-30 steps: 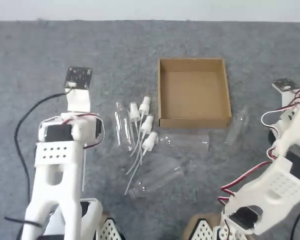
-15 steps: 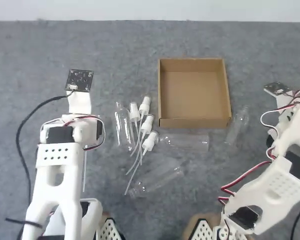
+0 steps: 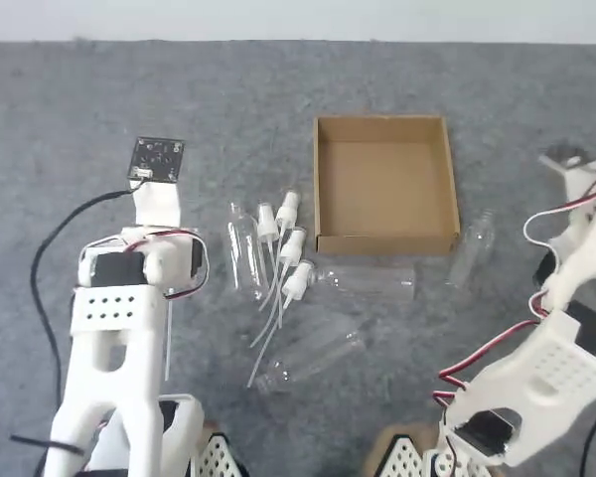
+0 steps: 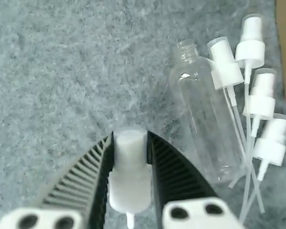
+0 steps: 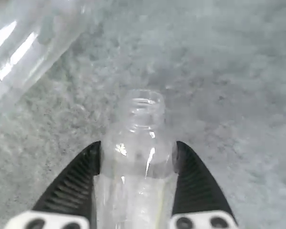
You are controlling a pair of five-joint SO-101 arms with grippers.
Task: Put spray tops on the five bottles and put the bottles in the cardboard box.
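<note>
- Left claw (image 4: 129,140) clamped snug on a spray top (image 4: 128,186).
- Right claw (image 5: 137,148) grips a clear bottle (image 5: 142,114) by the body, neck poking clear.
- Cardboard box (image 3: 387,241) sits upper centre of the high view, mouth up.
- Four loose spray tops (image 3: 293,246) lie just left of its wall, carpet (image 3: 304,164) showing between; another bottle (image 3: 368,281) lies along its near edge.

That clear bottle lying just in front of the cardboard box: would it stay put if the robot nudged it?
Probably not. The bottle is round and lies on its side, so it would likely roll, though the fuzzy grey carpet may slow it. It looks empty and thin-walled, so probably light and slightly squashy.
</note>
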